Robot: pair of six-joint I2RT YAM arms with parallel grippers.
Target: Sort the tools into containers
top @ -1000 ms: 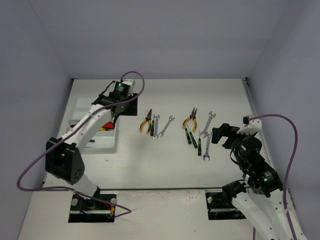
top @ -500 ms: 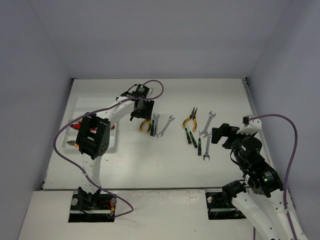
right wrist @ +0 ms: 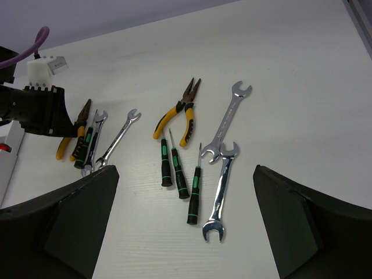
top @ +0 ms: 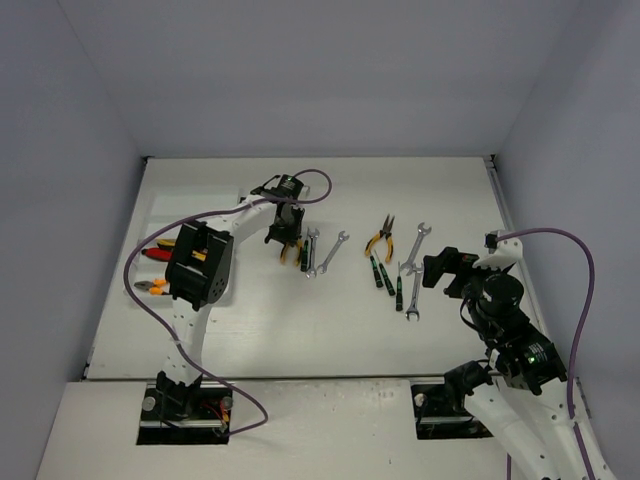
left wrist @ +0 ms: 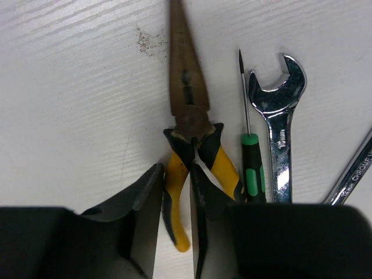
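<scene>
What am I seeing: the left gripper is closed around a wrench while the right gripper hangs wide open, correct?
Not a wrench: the left wrist view shows the left gripper closed around one handle of the pliers. The wrench lies aside, beyond a screwdriver. The right gripper does hang wide open.

The overhead view looks in from 6 o'clock. The left wrist sits close above the long-nose pliers [left wrist: 187,87]; the right wrist shares them from afar.

The pliers [left wrist: 187,110] lie left of the screwdriver [left wrist: 250,174] and wrench [left wrist: 279,139].
</scene>
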